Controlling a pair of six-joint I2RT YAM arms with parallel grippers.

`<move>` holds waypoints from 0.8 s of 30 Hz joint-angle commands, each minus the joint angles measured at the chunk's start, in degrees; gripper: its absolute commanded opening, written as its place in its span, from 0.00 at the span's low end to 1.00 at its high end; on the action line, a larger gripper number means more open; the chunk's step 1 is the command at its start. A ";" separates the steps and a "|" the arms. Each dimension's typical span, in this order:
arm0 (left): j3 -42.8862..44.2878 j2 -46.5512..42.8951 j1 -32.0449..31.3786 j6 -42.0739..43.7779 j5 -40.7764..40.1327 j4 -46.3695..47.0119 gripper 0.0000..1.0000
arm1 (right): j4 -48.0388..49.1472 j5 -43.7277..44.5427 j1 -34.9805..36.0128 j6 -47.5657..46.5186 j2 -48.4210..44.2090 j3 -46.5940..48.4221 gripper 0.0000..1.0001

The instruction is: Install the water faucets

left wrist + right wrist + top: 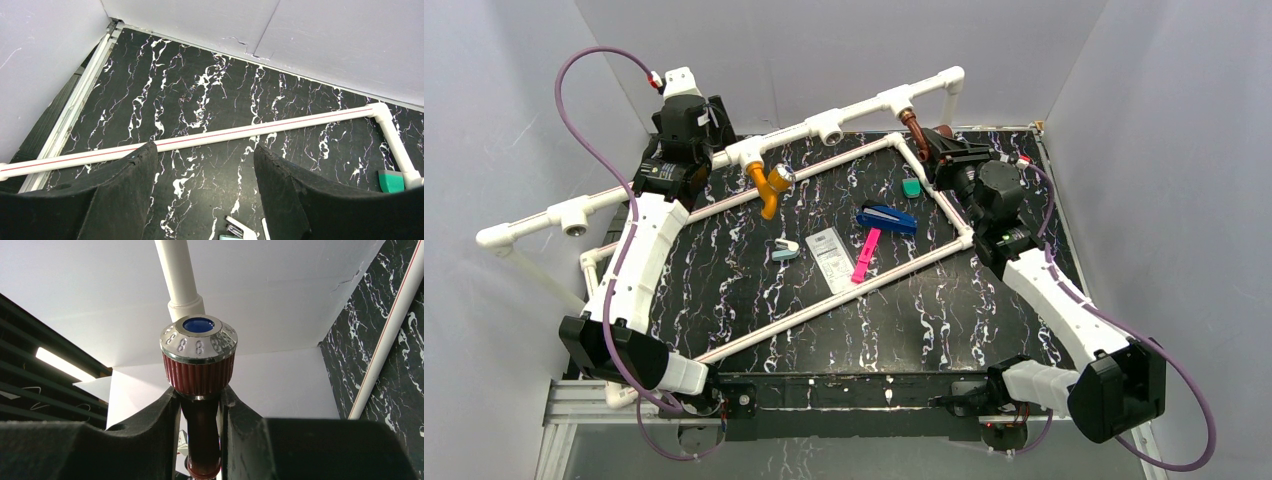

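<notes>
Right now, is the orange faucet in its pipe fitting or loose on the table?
In. The orange faucet hangs from a white tee on the raised pipe, off the table; how tightly it sits cannot be told.

A black marbled tabletop (pixel 924 320) is being enclosed by pale walls (pixel 824 50). A rectangle of thin white pipe (pixel 824 302) is being supported on it. Inside the rectangle, a blue stapler (pixel 887 218) is being displayed just beside a pink strip (pixel 865 256) and a white card (pixel 829 259). A teal block (pixel 911 187) and a small pale-blue item (pixel 785 249) are being kept apart. A thicker pipe rail (pixel 864 106) with open tees (pixel 829 126) is being carried above the far side.
</notes>
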 commanded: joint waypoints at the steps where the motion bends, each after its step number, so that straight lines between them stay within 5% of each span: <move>1: -3.47 -0.81 -1.80 0.85 3.12 -13.13 0.68 | 2.30 4.41 -0.76 -1.13 -2.70 0.79 0.26; 4: -3.48 -0.75 -1.80 0.84 3.03 -13.10 0.68 | 2.69 4.82 -0.74 -2.17 -3.42 0.19 0.02; 9: -3.26 -0.39 -1.80 0.67 3.16 -13.11 0.68 | 1.53 4.91 -0.72 -2.77 -4.45 0.01 0.01; 18: -3.05 -0.36 -1.77 0.66 3.20 -13.11 0.68 | 1.45 5.01 -0.69 -3.39 -4.73 0.23 0.32; 24: -3.14 -0.28 -1.80 0.66 3.21 -13.13 0.68 | 1.29 5.34 -0.72 -3.84 -5.04 0.28 0.43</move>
